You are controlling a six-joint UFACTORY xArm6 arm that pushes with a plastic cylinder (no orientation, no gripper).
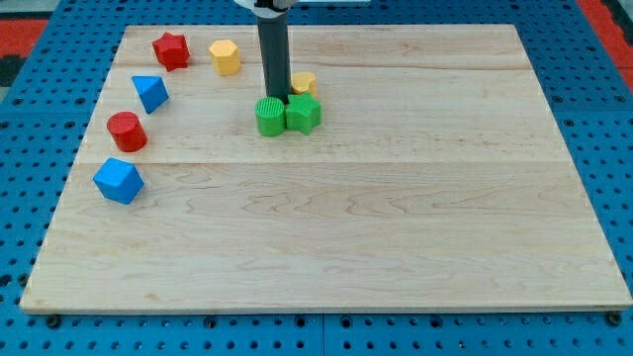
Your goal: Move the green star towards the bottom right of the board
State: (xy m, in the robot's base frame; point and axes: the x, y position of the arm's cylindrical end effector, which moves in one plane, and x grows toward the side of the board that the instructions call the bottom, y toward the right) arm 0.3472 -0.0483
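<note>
Rod and blocks share a pale wooden board (396,247) that lies on a blue pegboard surface (603,148). My tip (274,98) comes down from the top centre of the frame and ends just behind two green blocks, close to where they meet. There are no jaws on this arm, only the straight dark rod, so nothing is being pinched.

The green star (304,113) sits a little above and left of the frame's middle, touching the green cylinder (269,116) on its left. A yellow block (304,82), its shape partly hidden by the rod and the star, lies just behind the star, toward the top of the frame.

The other blocks curve down the upper left part of the board. A yellow hexagon (226,56) and a red star (171,49) are nearest the top edge. Below them come a blue triangular block (150,92), a red cylinder (127,131), and a blue block (119,180) lowest and nearest the left edge.
</note>
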